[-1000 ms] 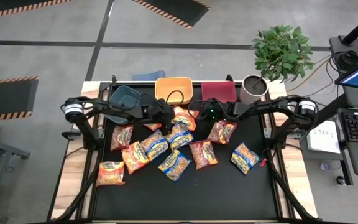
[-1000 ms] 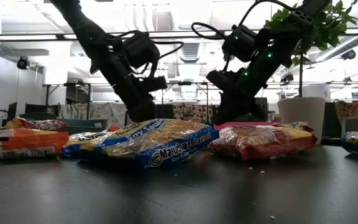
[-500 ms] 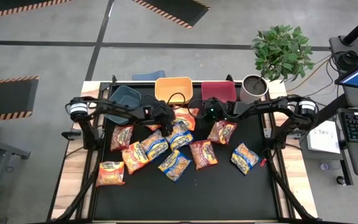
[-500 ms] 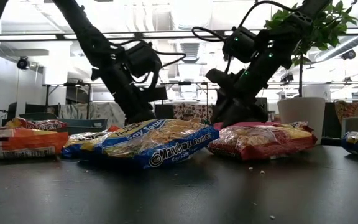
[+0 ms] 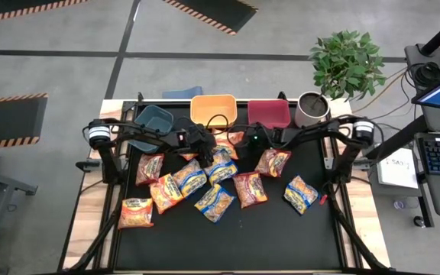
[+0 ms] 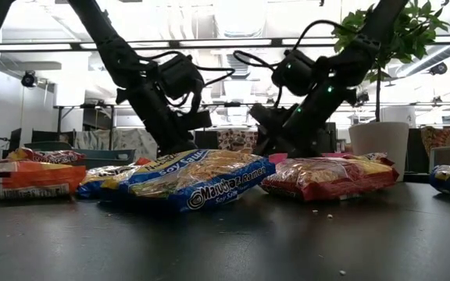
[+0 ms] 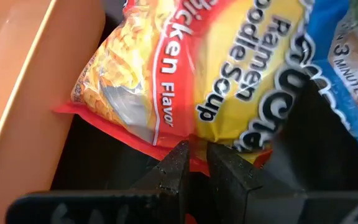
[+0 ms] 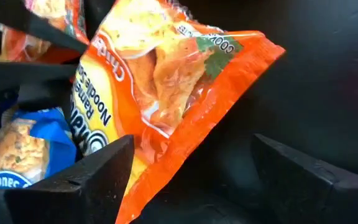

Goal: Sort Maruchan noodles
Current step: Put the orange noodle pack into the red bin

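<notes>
High view: we see the black worktop [image 5: 228, 237] strewn with flat, crinkly Maruchan noodles [image 5: 214, 202], long axes at mixed angles, mid-frame. The left gripper [image 7: 193, 163] pinches the red edge of a chicken packet [image 7: 191, 74] beside the orange bin [image 5: 213, 108]. The right gripper [image 8: 191, 168] stands spread wide around an orange-trimmed packet [image 8: 166, 81].

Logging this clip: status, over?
Left gripper jaws pinching orange packet edge beside orange bin. Right gripper jaws open, packet not yet gripped. Nothing blocking.
</notes>
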Controlling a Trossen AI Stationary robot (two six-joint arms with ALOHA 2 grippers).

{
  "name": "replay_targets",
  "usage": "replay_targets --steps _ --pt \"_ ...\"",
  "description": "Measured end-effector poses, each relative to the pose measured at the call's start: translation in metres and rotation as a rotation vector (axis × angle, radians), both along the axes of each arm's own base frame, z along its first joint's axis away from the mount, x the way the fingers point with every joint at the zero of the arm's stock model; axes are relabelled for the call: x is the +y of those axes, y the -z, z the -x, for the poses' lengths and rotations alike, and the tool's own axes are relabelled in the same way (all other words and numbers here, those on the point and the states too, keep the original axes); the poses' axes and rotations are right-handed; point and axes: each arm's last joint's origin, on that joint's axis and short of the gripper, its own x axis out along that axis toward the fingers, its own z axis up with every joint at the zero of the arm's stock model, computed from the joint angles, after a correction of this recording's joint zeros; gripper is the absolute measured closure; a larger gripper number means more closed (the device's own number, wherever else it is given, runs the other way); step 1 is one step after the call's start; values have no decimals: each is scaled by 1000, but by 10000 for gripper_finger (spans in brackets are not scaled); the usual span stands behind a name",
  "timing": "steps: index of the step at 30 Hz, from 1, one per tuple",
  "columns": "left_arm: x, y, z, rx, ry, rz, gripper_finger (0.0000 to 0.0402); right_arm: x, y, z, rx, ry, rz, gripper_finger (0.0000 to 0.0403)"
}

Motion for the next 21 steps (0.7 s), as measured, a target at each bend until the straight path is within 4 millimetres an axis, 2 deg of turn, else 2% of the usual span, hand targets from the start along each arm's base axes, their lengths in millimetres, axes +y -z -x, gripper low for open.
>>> replay_targets --steps 6,12,16,21 --pt "0 0 0 -4 2 1 357 -4 8 -17 -160 -59 26 92" --pt "0 1 0 -7 3 2 357 -6 8 -24 -250 -88 66 113" --pt "0 1 0 -10 3 2 357 -6 10 -24 -248 -91 64 147" --pt "0 0 0 -10 4 2 357 -5 9 -24 -253 -94 63 217"
